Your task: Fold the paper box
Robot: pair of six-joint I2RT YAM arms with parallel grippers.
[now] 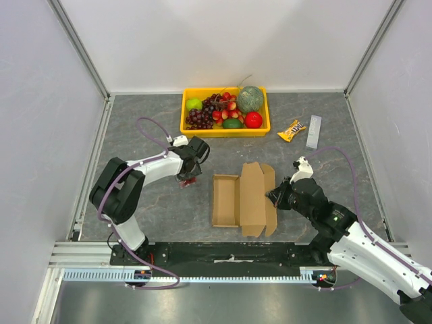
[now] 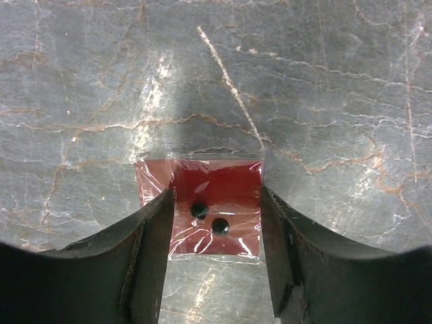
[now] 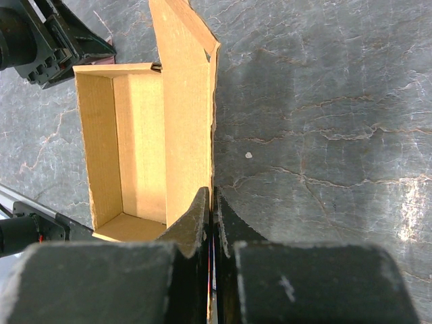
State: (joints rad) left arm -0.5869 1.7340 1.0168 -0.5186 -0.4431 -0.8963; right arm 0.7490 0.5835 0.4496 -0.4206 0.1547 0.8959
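The paper box (image 1: pixel 243 199) is brown cardboard, lying mid-table as an open tray with its lid flap standing up on the right. In the right wrist view the box (image 3: pixel 135 135) shows its hollow inside. My right gripper (image 3: pixel 212 199) is shut on the lid flap's free edge, also seen from above (image 1: pixel 273 196). My left gripper (image 1: pixel 187 179) hovers left of the box over a small dark-red packet (image 2: pixel 223 179) lying on the table. Its fingers (image 2: pixel 158 229) stand apart on either side of the packet, the left one overlapping the packet's left part.
A yellow tray (image 1: pixel 185 121) of fruit stands at the back. A yellow candy packet (image 1: pixel 291 130) and a pale flat strip (image 1: pixel 314 131) lie at the back right. Grey walls close in on three sides.
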